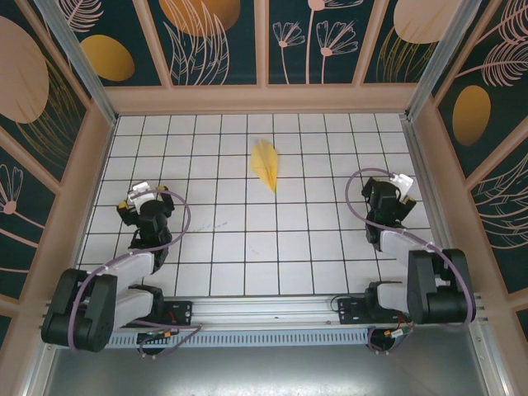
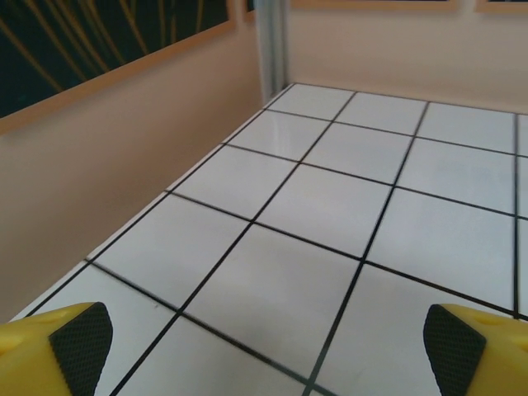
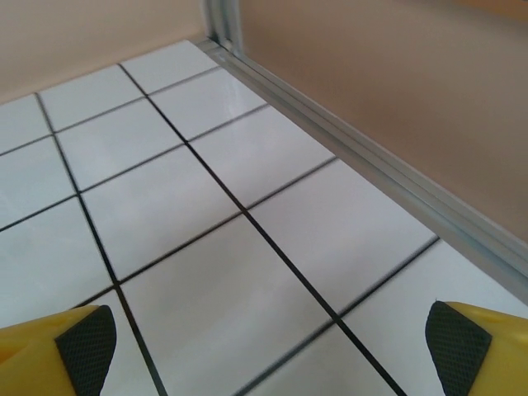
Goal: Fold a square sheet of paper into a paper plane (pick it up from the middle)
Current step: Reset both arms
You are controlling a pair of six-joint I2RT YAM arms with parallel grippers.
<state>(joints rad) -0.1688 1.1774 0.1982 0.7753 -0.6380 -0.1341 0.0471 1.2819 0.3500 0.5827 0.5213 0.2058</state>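
The yellow paper plane [image 1: 266,163] lies on the tiled floor [image 1: 247,239] toward the back middle, a narrow dart with its point aimed at the near side. Well to its lower left is my left gripper [image 1: 142,195], jaws wide open, with nothing between its yellow fingertips [image 2: 66,342]. On the right side my right gripper [image 1: 398,185] also stands open and empty, its black pads [image 3: 455,342] far apart over bare tiles. Both grippers are several tiles away from the plane.
Peach-coloured walls [image 1: 264,99] box in the white tiled floor on three sides. A metal rail [image 3: 371,169] runs along the right wall close to my right gripper. The left wall [image 2: 99,157] rises close beside my left gripper.
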